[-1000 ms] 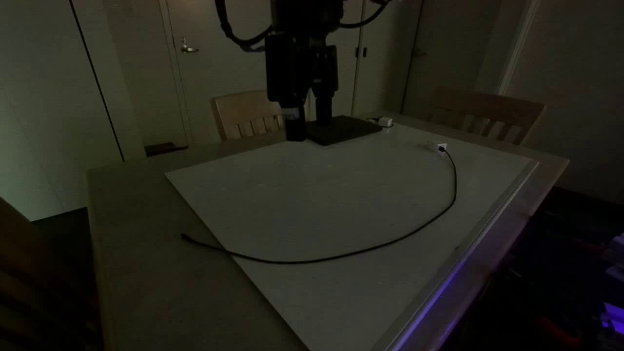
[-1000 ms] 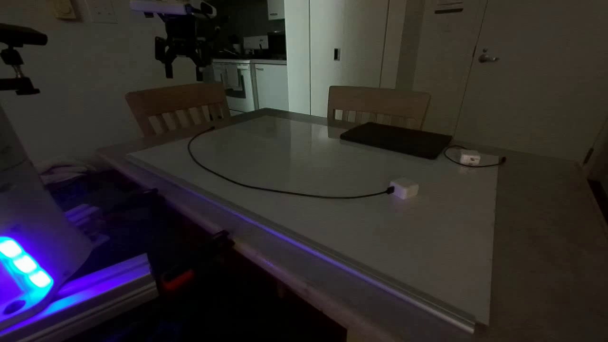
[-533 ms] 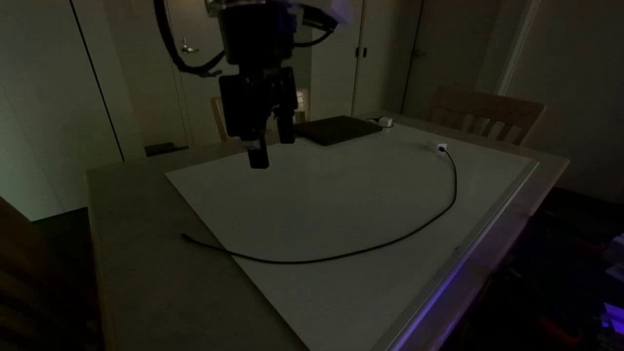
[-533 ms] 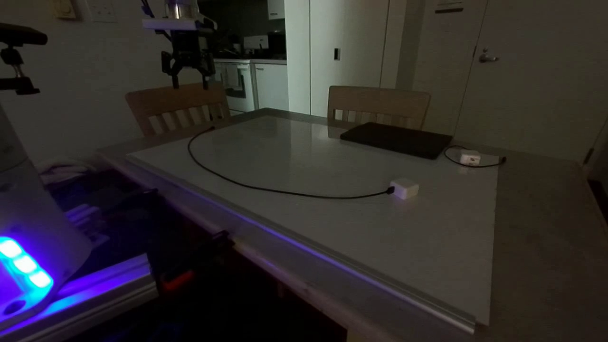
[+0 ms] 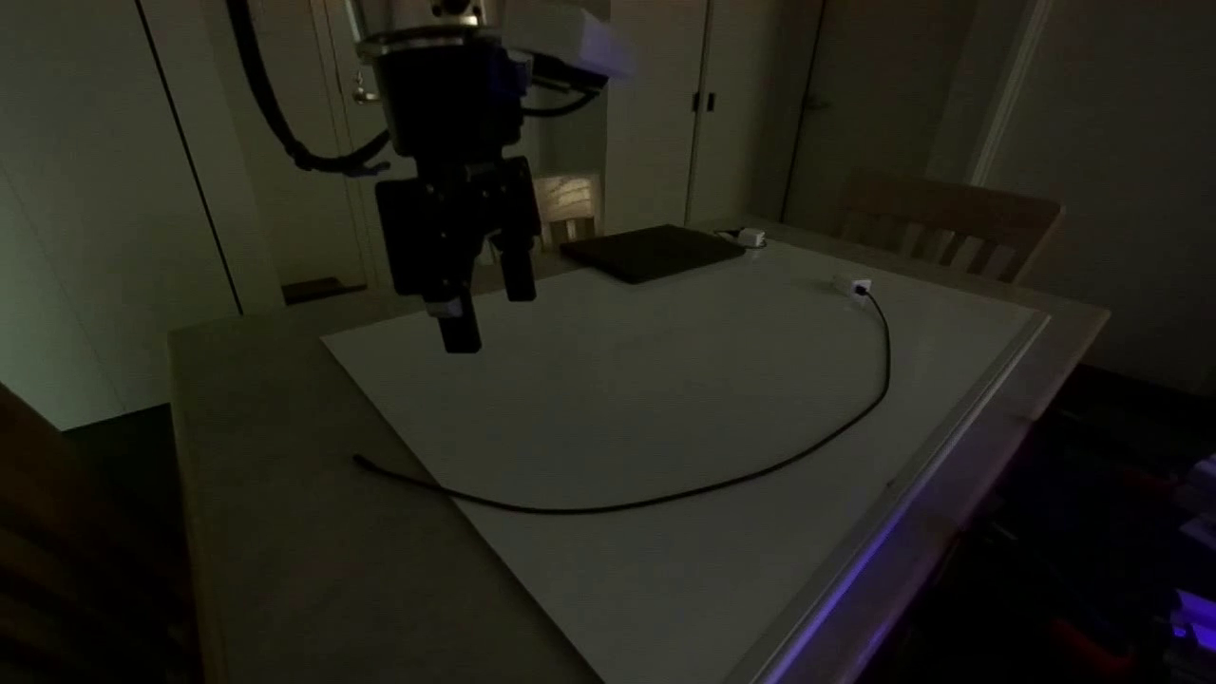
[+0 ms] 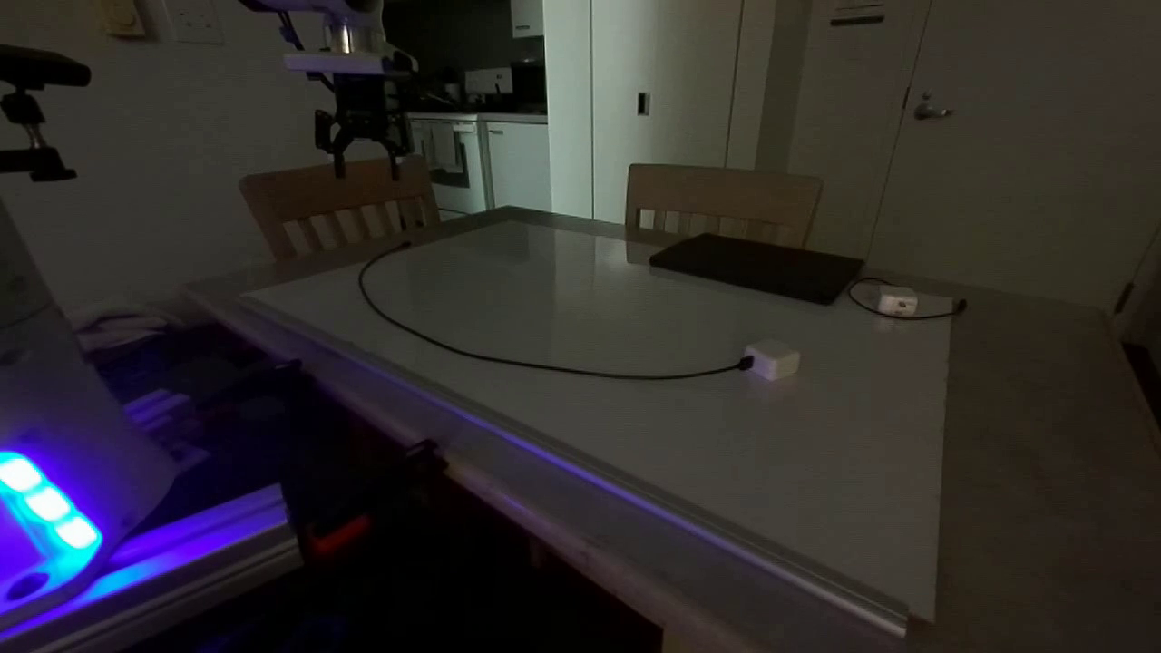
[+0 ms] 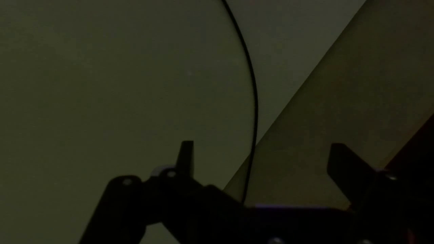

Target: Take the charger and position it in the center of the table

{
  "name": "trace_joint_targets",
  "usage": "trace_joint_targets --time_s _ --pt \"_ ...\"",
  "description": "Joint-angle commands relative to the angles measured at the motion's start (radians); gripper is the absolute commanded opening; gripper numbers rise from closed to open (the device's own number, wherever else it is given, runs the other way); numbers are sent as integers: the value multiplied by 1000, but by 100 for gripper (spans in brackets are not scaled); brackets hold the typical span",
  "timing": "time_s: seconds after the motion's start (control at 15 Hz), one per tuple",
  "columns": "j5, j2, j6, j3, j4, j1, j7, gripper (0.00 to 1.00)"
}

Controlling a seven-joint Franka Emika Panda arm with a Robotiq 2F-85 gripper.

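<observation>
The charger is a long thin black cable (image 5: 570, 511) with a white plug block (image 5: 852, 286). It lies in a wide curve on the white top of the table (image 5: 275, 475), its free end on the grey-beige rim. The cable (image 6: 626, 376) and plug block (image 6: 774, 360) also show in an exterior view. My gripper (image 5: 490, 318) is open and empty, pointing down above the table, apart from the cable; it also shows in an exterior view (image 6: 367, 172). In the wrist view the cable (image 7: 256, 101) runs between the spread fingertips of the gripper (image 7: 262, 143), below them, and its lower end is hidden.
A flat dark slab (image 5: 655, 253) lies at a table edge. Beside it is a second white block (image 6: 897, 301) with a short black cable. Wooden chairs (image 6: 726, 186) stand around the table. A metal strip (image 6: 580, 467) runs along one panel edge. The room is dark.
The gripper has come down and, in an exterior view, moved left, towards the cable's free end. It stays open. The charger and the slab have not moved.
</observation>
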Motion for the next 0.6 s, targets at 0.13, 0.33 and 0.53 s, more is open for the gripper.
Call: trace_joint_targets --time_s 0.13,0.33,0.53 --pt "-6 40 -14 -38 50 48 187 100" --pt "-13 67 8 -57 72 80 298 100" --pt "-13 99 29 -76 99 107 376 100"
